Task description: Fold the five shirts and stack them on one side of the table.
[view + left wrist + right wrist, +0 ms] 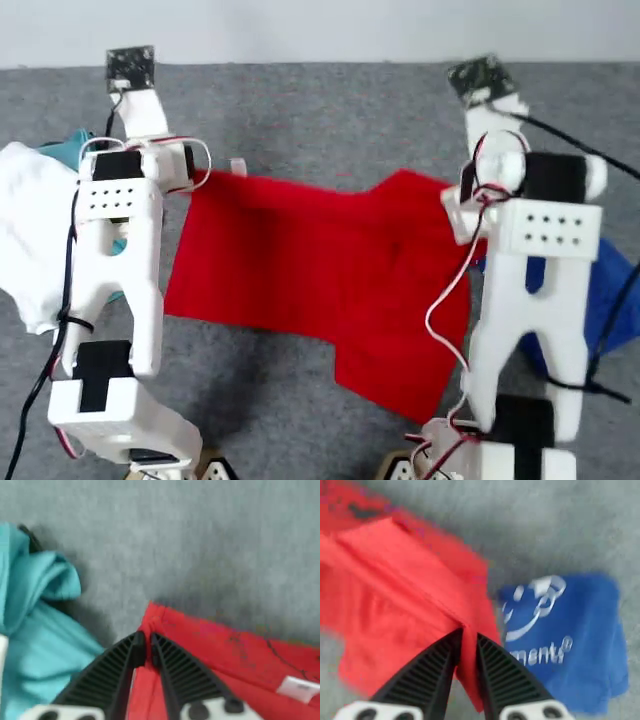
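Jaws nearly together, left gripper (147, 647) and right gripper (468, 639) each pinch the red shirt (320, 270) (opposite edges)

Free room on table (330, 110) beyond red shirt (310, 265)

Bright, diffuse overhead light; soft shadows beside teal shirt (35, 645), red shirt (225, 655).

1. Your left arm (115, 200) stretches forward on the left of the high view, with its wrist turned inward.
2. Your left gripper (147, 645) has its black ribbed fingers (117, 672) almost together, nipping a corner of the red shirt (225, 650).
3. Your right arm (545, 230) stretches forward on the right.
4. Your right gripper (468, 640) has its fingers pinched close on a fold of the same shirt.
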`<state>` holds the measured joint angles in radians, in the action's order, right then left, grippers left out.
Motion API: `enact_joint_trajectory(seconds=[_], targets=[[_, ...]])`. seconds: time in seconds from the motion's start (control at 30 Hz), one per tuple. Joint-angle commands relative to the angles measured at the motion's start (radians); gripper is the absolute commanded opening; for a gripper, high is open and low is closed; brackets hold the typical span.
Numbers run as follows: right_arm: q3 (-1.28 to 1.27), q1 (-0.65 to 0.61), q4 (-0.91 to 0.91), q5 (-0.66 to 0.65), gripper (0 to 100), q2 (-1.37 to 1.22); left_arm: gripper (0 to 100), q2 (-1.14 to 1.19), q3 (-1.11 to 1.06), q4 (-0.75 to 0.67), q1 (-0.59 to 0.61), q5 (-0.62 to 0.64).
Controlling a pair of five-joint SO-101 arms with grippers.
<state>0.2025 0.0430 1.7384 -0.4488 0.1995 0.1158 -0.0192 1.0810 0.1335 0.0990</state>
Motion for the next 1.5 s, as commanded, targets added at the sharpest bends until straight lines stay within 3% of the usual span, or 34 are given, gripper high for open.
enact_joint_trajectory(seconds=[0.0,0.2,0.4,0.6,0.83,1.07,1.33,1.47], targets=[[-0.08,0.01,0.058,-0.089,1.0,0.128,1,-0.035,0.054,0.115,0.018,-0.072],[-0.43,-0.051,0.051,-0.204,1.0,0.34,1,-0.035,0.054,0.273,0.026,-0.149],[-0.535,-0.045,-0.012,-0.201,1.0,0.478,1,-0.035,0.068,0.273,0.015,-0.157],[-0.279,-0.051,-0.173,-0.025,1.0,0.604,1,-0.117,0.292,0.351,0.014,-0.029],[0.226,-0.045,-0.183,0.164,1.0,0.642,1,-0.396,0.576,0.565,0.017,-0.026],[0.554,-0.044,-0.147,0.189,1.0,0.636,1,-0.721,0.671,0.6,0.017,-0.028],[0.491,-0.051,-0.101,0.193,1.0,0.578,1,-0.801,0.619,0.611,0.017,-0.031],[0.37,-0.053,-0.194,0.195,1.0,0.476,1,-0.729,0.47,0.516,0.017,-0.031]])
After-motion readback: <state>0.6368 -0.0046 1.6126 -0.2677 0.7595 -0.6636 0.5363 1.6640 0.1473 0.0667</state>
